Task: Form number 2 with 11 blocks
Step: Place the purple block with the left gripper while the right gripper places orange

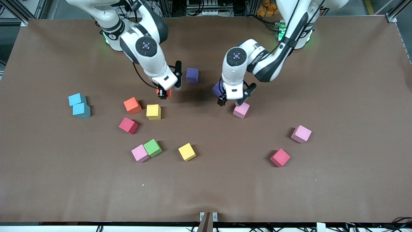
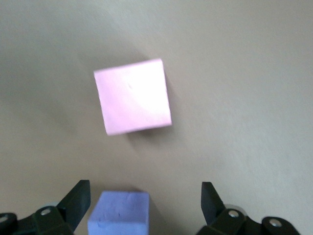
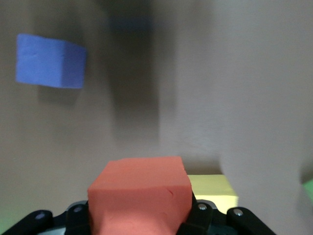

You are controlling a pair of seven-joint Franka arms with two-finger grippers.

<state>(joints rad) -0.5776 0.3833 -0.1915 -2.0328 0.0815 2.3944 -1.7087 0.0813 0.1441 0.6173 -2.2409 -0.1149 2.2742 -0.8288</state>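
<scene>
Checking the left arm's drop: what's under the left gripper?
Under the open left gripper sits a purple cube, free between the fingers. A pink cube lies beside it. The table beneath the purple cube is covered.

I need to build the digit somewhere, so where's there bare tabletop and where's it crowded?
Bare: the strip nearest the front camera, below the pink-green pair, yellow cube and crimson cube; also the left arm's end past the pink cube. Crowded: between the light-blue cubes and right gripper.
</scene>
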